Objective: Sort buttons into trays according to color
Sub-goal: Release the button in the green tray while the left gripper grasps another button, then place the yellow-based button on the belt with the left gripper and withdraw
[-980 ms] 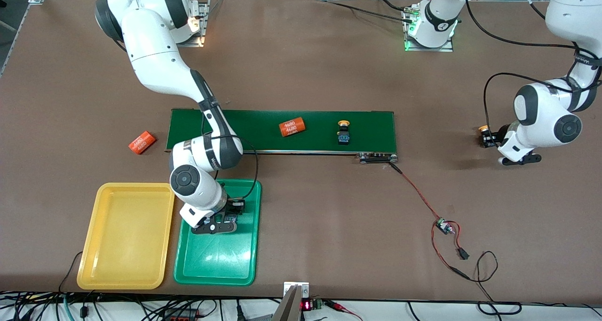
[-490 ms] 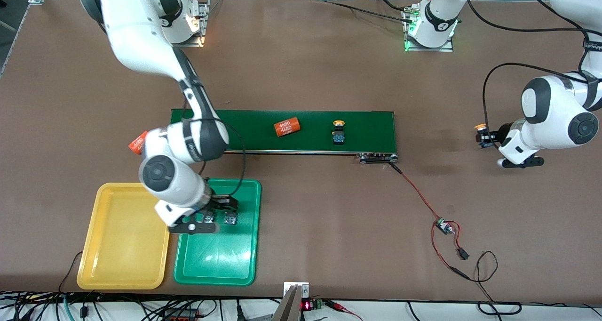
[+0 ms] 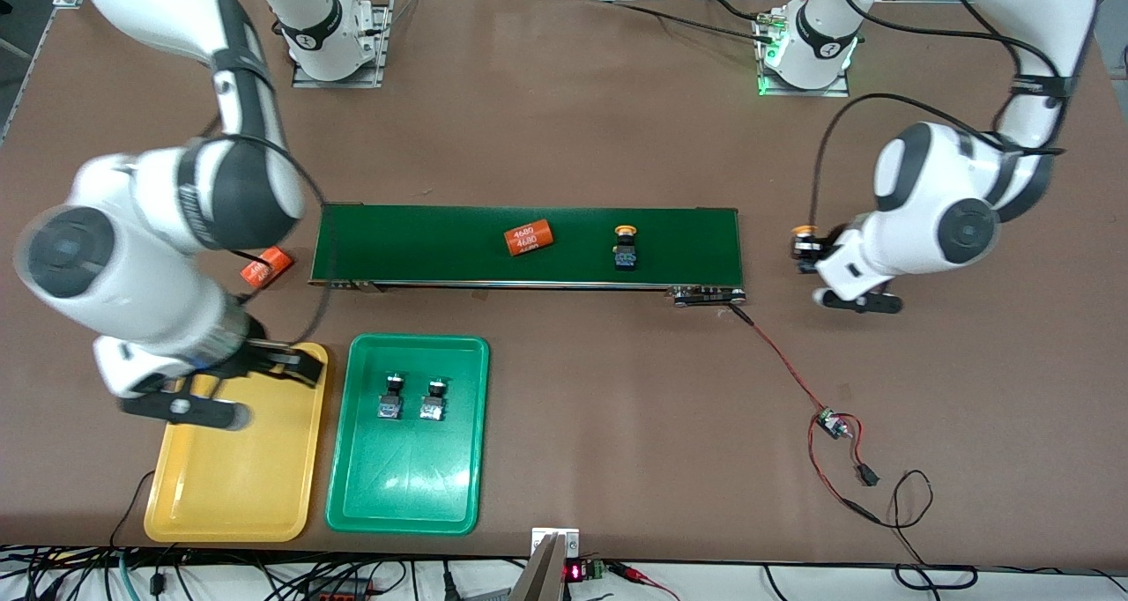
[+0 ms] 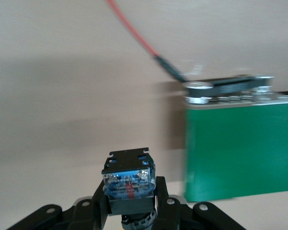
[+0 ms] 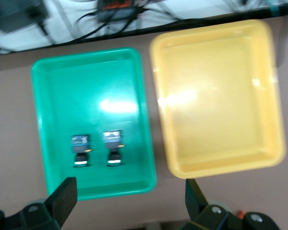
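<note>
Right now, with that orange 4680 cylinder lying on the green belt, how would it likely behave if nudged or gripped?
The orange cylinder lies on its side on the conveyor belt, so a nudge would probably roll it. It looks rigid, likely firm under a grip. Its smooth round wrap may slip between flat fingers.

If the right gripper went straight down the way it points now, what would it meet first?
Probably the yellow tray. The right gripper, open and holding nothing, hangs over that tray's end nearest the conveyor belt; it hangs high above the table.

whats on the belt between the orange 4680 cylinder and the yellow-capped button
Nothing: in the front view, only bare conveyor belt separates the orange cylinder from the yellow-capped button.
</note>
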You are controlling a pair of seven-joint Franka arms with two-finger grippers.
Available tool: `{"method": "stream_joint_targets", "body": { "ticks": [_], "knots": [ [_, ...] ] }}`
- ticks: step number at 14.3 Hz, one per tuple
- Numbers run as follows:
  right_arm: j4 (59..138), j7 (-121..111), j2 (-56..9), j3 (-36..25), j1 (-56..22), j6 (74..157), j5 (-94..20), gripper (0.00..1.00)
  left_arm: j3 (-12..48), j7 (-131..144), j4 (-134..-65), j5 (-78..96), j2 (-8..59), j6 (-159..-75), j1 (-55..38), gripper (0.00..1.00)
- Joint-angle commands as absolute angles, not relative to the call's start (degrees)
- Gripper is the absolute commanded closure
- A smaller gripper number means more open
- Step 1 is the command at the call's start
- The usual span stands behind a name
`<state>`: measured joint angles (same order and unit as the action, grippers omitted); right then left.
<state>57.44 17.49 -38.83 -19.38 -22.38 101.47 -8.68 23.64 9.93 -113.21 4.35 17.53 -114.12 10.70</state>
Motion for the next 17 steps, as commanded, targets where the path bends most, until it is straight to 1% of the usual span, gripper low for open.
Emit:
{"method": "stream_joint_targets", "body": {
  "ticks": [1,3,6,7,8,9,10,12,14,15,17],
  "knots": [
    [59.1,16.3,-36.5,-22.8,-21.9,97.6,-8.8,0.0,26.4,14.9,-112.7,9.1,18.2,-118.0,8.9,0.98],
    [59.1,14.7,-34.7,-24.3,-20.9,96.2,-9.5,0.0,26.9,15.9,-112.9,9.6,20.7,-124.2,4.8,0.97],
    [59.1,14.7,-32.8,-24.4,-20.9,92.0,-8.4,0.0,26.9,17.1,-113.7,9.5,24.2,-129.8,2.5,0.96],
    [59.1,14.9,-32.6,-24.6,-21.0,90.5,-8.3,0.0,26.9,17.3,-113.8,9.5,25.0,-131.3,1.3,0.93],
    [59.1,14.8,-32.5,-24.4,-20.9,90.2,-7.4,0.0,26.8,17.6,-114.0,9.5,25.2,-131.2,0.7,0.77],
    [59.1,13.8,-32.5,-24.5,-20.7,90.3,-7.3,0.0,26.8,17.3,-114.6,9.5,24.7,-130.9,0.8,0.12],
    [59.1,12.2,-32.5,-24.5,-20.3,90.4,-7.4,0.0,26.8,16.8,-114.9,9.4,23.6,-130.1,1.1,0.0],
    [59.1,9.2,-32.5,-24.5,-18.4,90.4,-7.7,0.0,26.3,17.1,-114.6,9.3,20.0,-128.3,1.5,0.0],
    [59.1,6.2,-32.6,-24.4,-15.6,90.4,-8.1,0.0,24.5,17.0,-114.4,8.7,14.5,-124.3,3.2,0.0],
    [60.5,5.4,-32.4,-24.3,-14.7,90.6,-8.5,0.0,23.0,16.8,-114.4,8.5,11.9,-122.1,3.9,0.0],
    [69.0,5.3,-27.8,-23.7,-13.5,93.1,-10.2,0.0,19.7,16.8,-114.3,4.9,7.9,-118.7,4.4,0.0]
  ]
}}
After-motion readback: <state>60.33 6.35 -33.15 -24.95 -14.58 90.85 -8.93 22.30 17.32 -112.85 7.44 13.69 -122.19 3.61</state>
